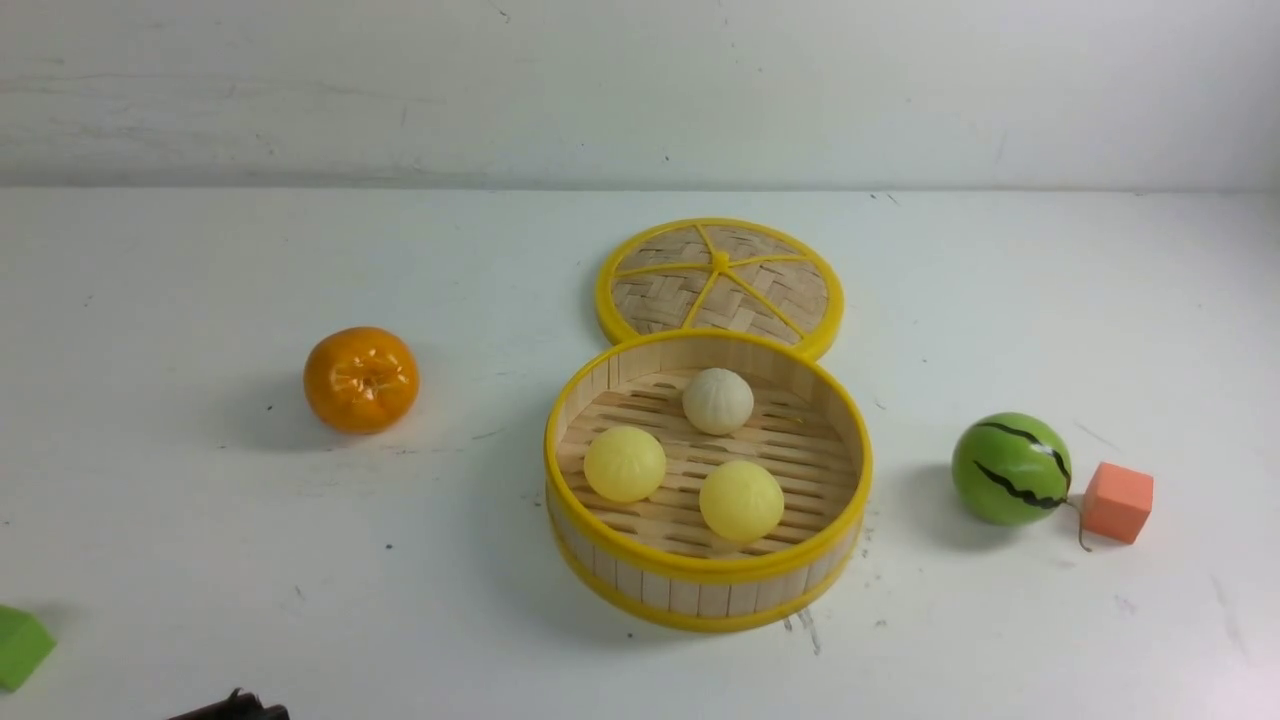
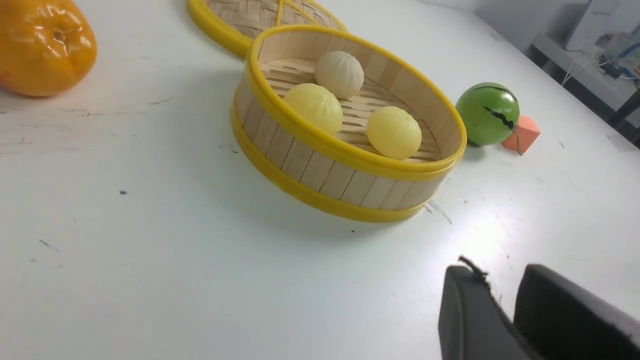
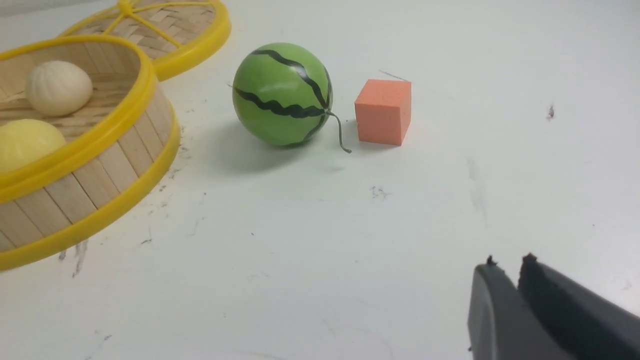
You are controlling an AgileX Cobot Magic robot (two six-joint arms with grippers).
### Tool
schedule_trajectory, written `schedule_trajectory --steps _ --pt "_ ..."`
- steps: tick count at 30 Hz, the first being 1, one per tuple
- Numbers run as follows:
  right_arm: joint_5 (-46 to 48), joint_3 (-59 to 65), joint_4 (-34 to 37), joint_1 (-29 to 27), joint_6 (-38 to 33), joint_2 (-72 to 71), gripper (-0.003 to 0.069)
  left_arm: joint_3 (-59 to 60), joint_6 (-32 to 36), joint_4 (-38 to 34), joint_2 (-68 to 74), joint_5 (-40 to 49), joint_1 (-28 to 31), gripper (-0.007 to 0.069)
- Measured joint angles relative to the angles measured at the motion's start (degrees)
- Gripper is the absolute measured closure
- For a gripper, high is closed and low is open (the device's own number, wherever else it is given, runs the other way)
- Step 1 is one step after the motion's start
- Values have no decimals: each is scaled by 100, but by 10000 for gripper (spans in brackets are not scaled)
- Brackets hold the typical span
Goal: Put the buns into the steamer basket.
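The steamer basket (image 1: 707,590) stands at the table's middle. Three buns lie on its slatted floor: a pale yellow one (image 1: 625,464) on the left, a pale yellow one (image 1: 741,501) at the front, and a cream-white pleated one (image 1: 717,401) at the back. They also show in the left wrist view, inside the basket (image 2: 310,165). My left gripper (image 2: 502,280) is part open and empty, low over the table, near-left of the basket; a dark bit of it (image 1: 235,708) shows at the front view's bottom edge. My right gripper (image 3: 507,267) is shut and empty, right of the basket (image 3: 95,200).
The flat woven lid (image 1: 720,280) lies just behind the basket. An orange tangerine (image 1: 361,379) sits to the left. A green watermelon ball (image 1: 1010,468) and an orange cube (image 1: 1117,502) sit to the right. A green block (image 1: 20,647) is at the near-left edge.
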Motion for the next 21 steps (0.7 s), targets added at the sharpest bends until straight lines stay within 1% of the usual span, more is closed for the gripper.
schedule_trajectory --steps 2,3,5,6,7,8,9,10,11,12,13,15,17,19,20,21 --pt "0 0 0 0 0 0 585 135 0 4 -33 -472 75 482" --pt "0 0 0 0 0 0 585 135 0 4 -46 -520 92 482" --pt "0 0 0 0 0 0 585 366 -23 14 -311 -1104 535 500" --pt "0 0 0 0 0 0 585 468 -72 68 -576 -1261 947 523" --pt "0 0 0 0 0 0 585 486 -88 87 -618 -1270 1011 527" --pt "0 0 0 0 -2 0 585 639 -139 337 -987 -1258 1546 572" --pt "0 0 0 0 -2 0 585 683 -154 425 -1035 -1246 1614 585" --pt "0 0 0 0 -2 0 585 817 -230 788 -1381 -1058 2113 629" --pt "0 0 0 0 -2 0 583 883 -354 1121 -1679 -783 2376 638" --pt "0 0 0 0 -2 0 583 883 -354 1121 -1724 -726 2423 638" --pt "5 0 0 0 -2 0 581 900 -687 1634 -1988 -126 2759 638" --pt "5 0 0 0 -2 -6 579 907 -902 1854 -2043 306 2884 638" --pt "10 0 5 0 -2 -4 574 927 -1533 2266 -2067 1240 2953 638" --pt "10 0 5 0 -2 -4 572 943 -2015 2385 -2067 1572 2953 638" --pt "10 0 5 0 -2 -4 572 943 -2152 2416 -2067 1615 2946 638" --pt "10 0 5 0 -2 -4 571 943 -2439 2443 -2067 1628 2935 638"
